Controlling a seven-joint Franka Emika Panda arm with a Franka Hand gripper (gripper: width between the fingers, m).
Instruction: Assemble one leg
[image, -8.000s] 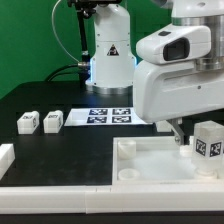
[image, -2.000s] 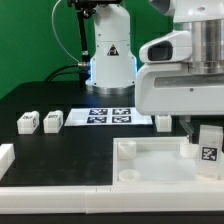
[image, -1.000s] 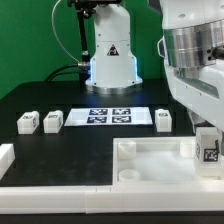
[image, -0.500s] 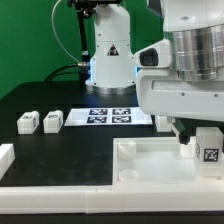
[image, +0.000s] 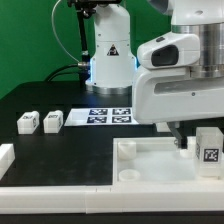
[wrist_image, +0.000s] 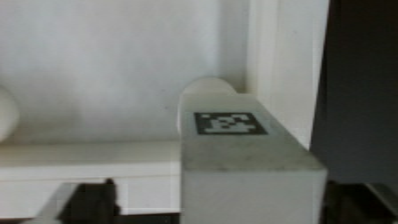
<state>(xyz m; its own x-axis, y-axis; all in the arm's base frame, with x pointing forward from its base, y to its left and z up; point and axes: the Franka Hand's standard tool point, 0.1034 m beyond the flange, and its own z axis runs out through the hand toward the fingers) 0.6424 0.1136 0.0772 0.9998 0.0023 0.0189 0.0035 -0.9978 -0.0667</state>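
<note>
white tagged leg (image: 209, 149), upright on tray (image: 150, 172)

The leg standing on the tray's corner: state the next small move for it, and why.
Probably lower the pincer around the leg and close on it. The leg stands upright at the tray corner on the exterior view's right; the wrist view shows it between the fingers, apparently ungripped.

One of tool's fingertips visible below the arm's casing (image: 178, 80); tray (image: 150, 165) cut by frame edge

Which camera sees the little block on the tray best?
The wrist view: the leg is large in the lower middle, its tag sharp. The exterior view shows the leg small at the tray's right corner, beside the arm.
</note>
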